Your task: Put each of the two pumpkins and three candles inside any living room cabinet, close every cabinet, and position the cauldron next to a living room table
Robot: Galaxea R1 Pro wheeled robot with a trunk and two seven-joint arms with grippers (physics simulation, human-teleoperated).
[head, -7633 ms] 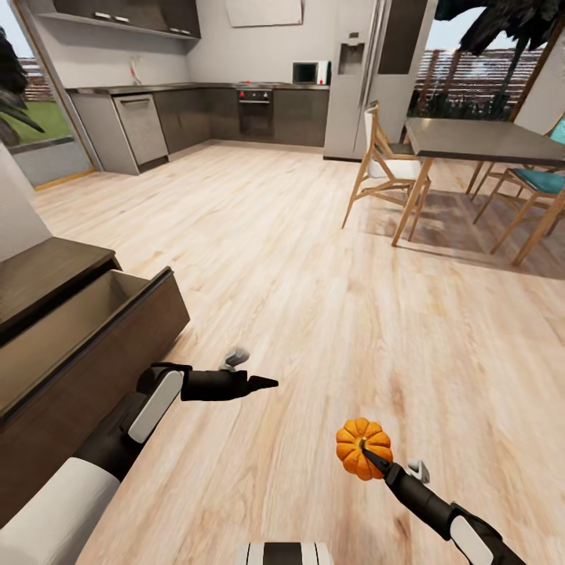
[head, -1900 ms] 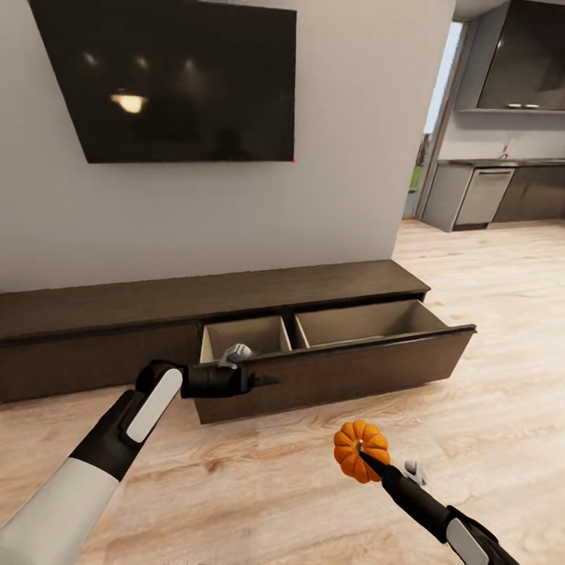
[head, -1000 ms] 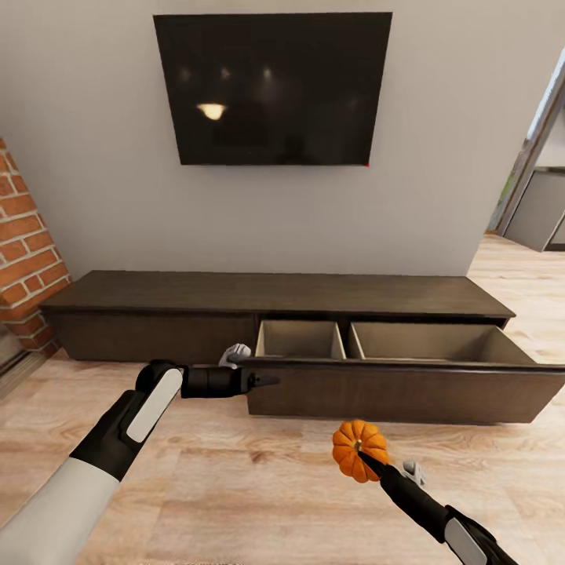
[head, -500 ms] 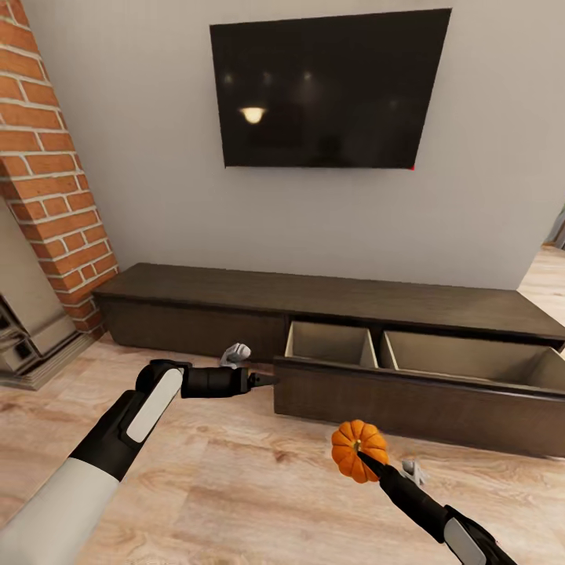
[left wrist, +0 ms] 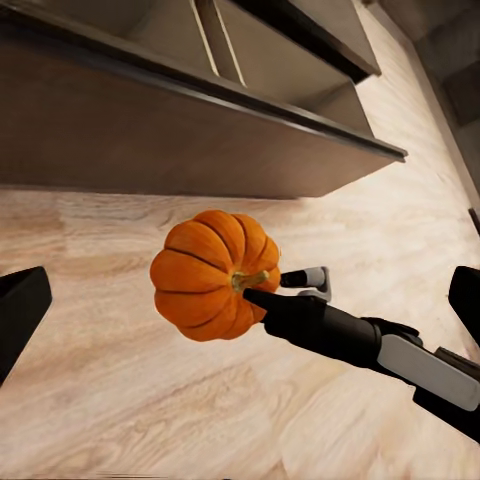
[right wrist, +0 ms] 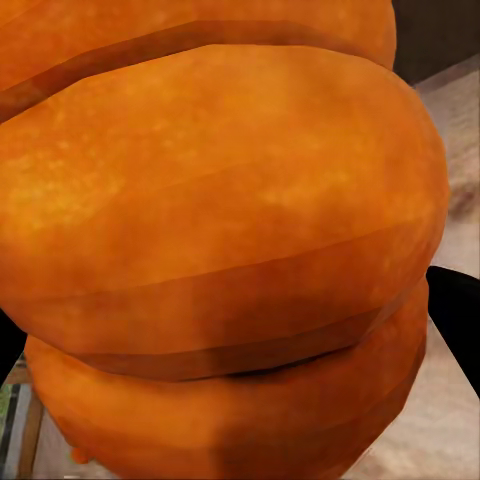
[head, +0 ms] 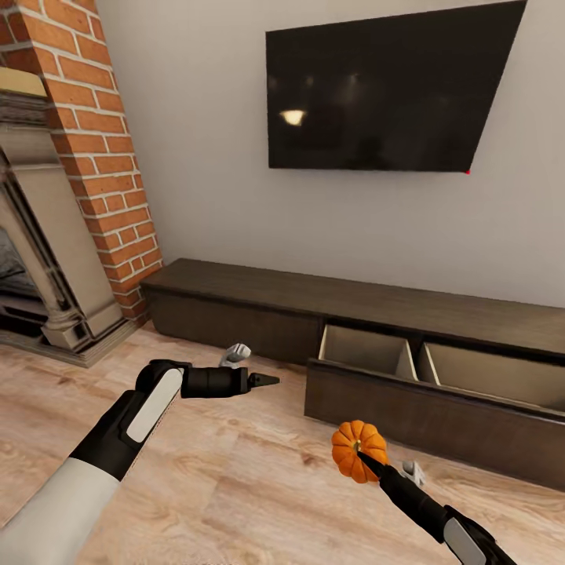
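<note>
Before the cabinet (head: 259, 302), its drawer (head: 439, 392) open, the right gripper (head: 362, 457) clamps a pumpkin (head: 358, 450) not yet stowed; the left gripper (head: 267, 380) is open, empty.

A pale grey wall (head: 212, 157) carries a dark flat screen (head: 384, 90) that reflects a small ceiling light. At the room's left side stands a red brick chimney column (head: 102, 149) beside a stone fireplace surround (head: 47, 259) with a stepped base. Light wood-plank flooring (head: 235, 479) runs across the foreground.
</note>
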